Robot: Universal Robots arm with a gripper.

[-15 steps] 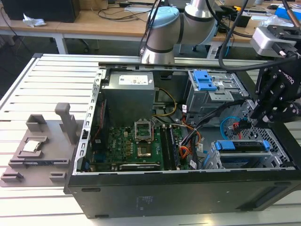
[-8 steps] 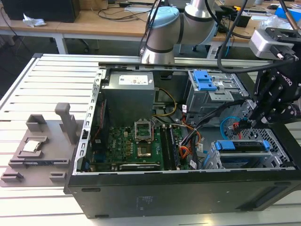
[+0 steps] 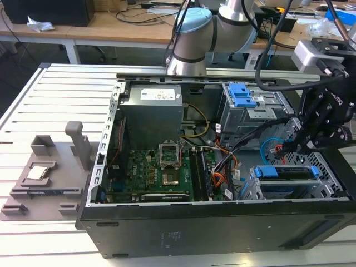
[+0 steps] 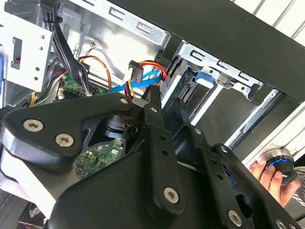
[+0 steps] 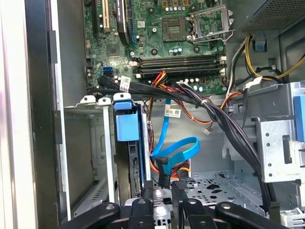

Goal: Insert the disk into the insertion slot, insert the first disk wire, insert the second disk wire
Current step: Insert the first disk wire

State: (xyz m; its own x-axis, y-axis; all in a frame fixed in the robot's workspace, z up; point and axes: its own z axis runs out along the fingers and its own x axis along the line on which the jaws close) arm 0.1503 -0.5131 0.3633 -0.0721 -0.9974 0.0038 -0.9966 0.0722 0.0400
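- The disk point(image 5: 127, 126) stands on edge inside the insertion slot point(image 5: 107, 152), with its blue frame tab at the cage mouth. In the exterior view this is the case corner on the exterior view's right. I judge it seated, so that step looks done.
- The gripper point(image 5: 163, 187) hangs low over the perforated case floor, just beside the disk's connector end. Its fingers are parted with a narrow gap between them and nothing is clamped. It is probably held this way to straddle a plug.
- The second disk wire point(image 5: 183, 148) is a light-blue flat cable that rises off the floor in a loop. Its small dark plug hangs near the fingertips, roughly in line with the gap. Whether the plug meets the disk's socket, I cannot tell.
- The first disk wire point(image 5: 207, 130) is a thin red lead whose dark plug dangles free, apart from the disk — not inserted, by the look of it.
- Room is tight here. The cage wall is on one side of the gripper, and the orange-and-black bundle point(image 5: 185, 167) touches the blue loop. The thick black cable point(image 5: 224, 121) drapes across between the motherboard point(image 5: 181, 52) and the bay.
- The slack in the loop likely gives the plug some play.
- The open side of the case leaves the arm free approach — the floor under the fingers is bare metal.
- A person's hand point(image 4: 269, 177) rests on a round knob outside the case, well apart from the gripper.
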